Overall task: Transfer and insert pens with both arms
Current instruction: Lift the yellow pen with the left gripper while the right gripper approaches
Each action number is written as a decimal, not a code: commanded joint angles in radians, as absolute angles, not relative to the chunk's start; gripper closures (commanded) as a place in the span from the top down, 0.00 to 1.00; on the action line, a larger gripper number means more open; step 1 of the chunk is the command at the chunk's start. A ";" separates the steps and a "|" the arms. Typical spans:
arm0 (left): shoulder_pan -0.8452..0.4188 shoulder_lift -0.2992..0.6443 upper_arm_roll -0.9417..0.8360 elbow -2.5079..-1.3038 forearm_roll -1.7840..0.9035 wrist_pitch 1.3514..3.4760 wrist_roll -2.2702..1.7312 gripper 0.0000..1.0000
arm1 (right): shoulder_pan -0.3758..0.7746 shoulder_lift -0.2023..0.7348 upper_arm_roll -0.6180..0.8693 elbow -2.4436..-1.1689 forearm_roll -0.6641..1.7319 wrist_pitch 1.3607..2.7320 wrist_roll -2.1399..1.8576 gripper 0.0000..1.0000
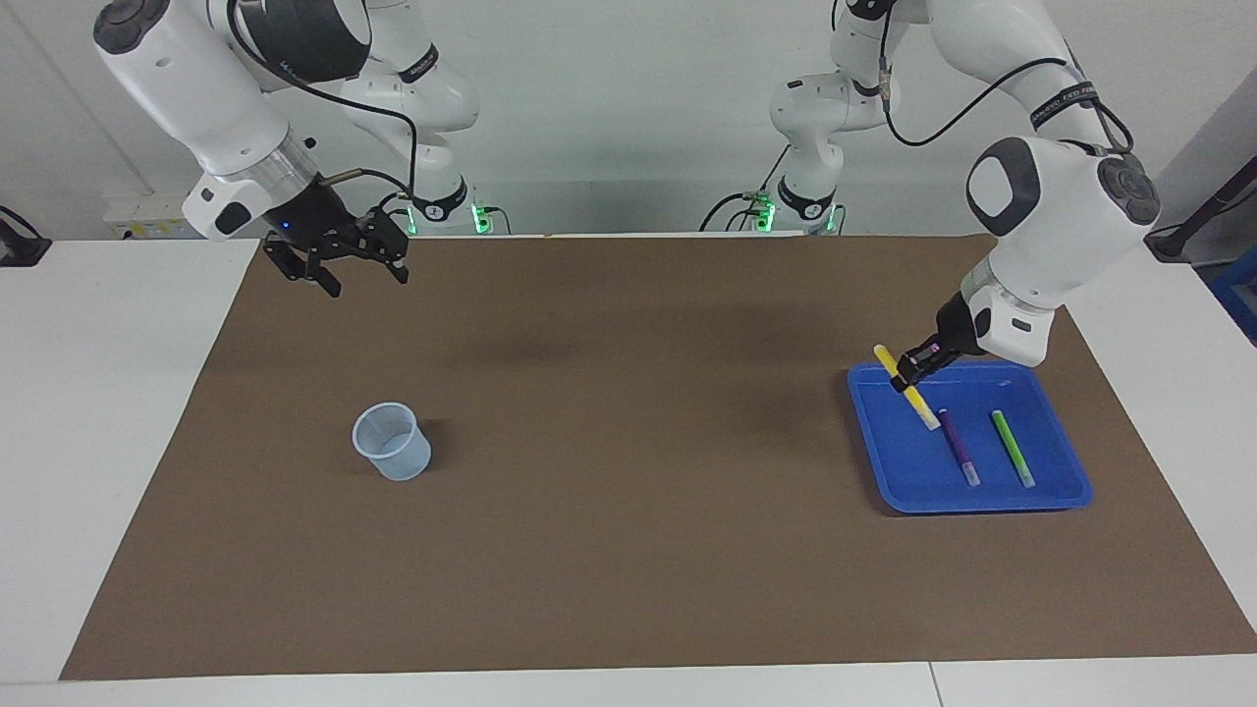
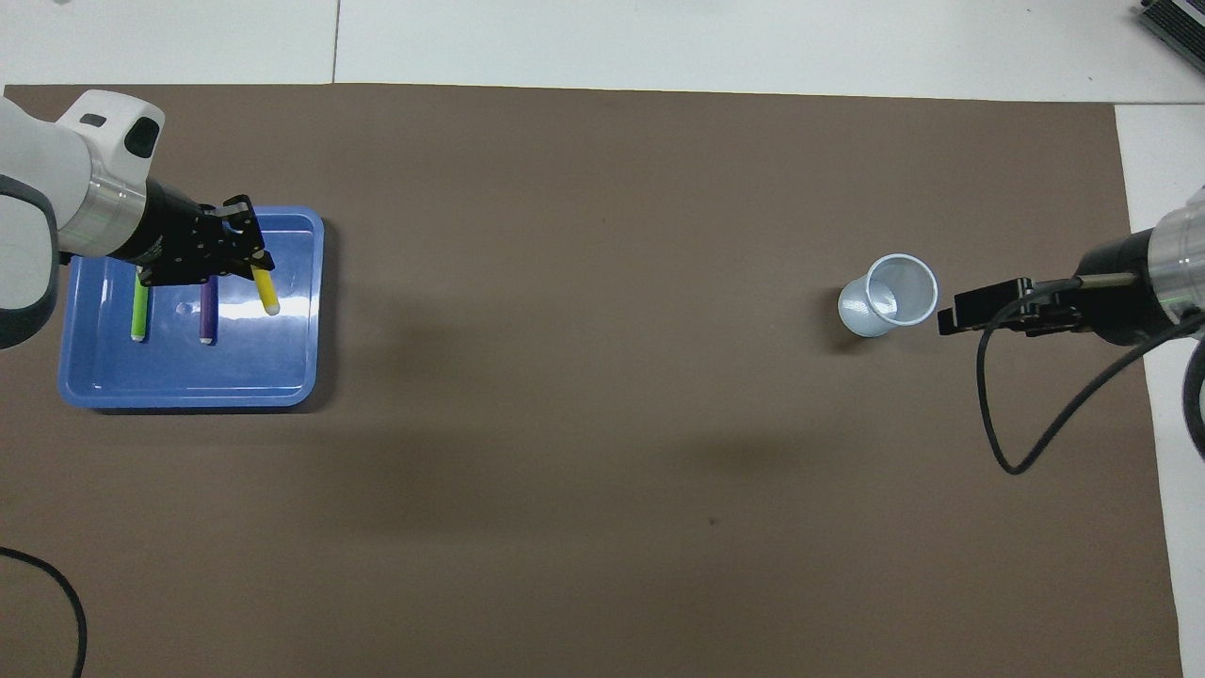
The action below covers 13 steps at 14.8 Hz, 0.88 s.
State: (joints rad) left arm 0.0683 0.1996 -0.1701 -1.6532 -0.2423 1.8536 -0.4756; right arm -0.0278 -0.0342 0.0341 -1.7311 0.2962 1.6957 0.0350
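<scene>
Brown mat (image 1: 628, 550) covering the table, left gripper (image 1: 908, 377) gripping yellow pen (image 1: 907, 387) over blue tray (image 1: 982, 499), right gripper (image 1: 339, 263) waiting wide

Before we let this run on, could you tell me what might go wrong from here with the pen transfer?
The left gripper holds the yellow pen tilted, gripped nearer its upper end, so it could swing or slip on the way across. Its lower tip hangs well above the purple pen in the blue tray and should not knock it. The cup is small and light, so a poorly aligned insertion by the waiting right gripper could tip it.
</scene>
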 commanded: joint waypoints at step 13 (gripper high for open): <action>-0.285 0.170 -0.173 -1.692 -0.526 2.132 -1.509 0.12 | 0.112 0.005 0.037 -1.805 0.595 1.957 0.575 1.00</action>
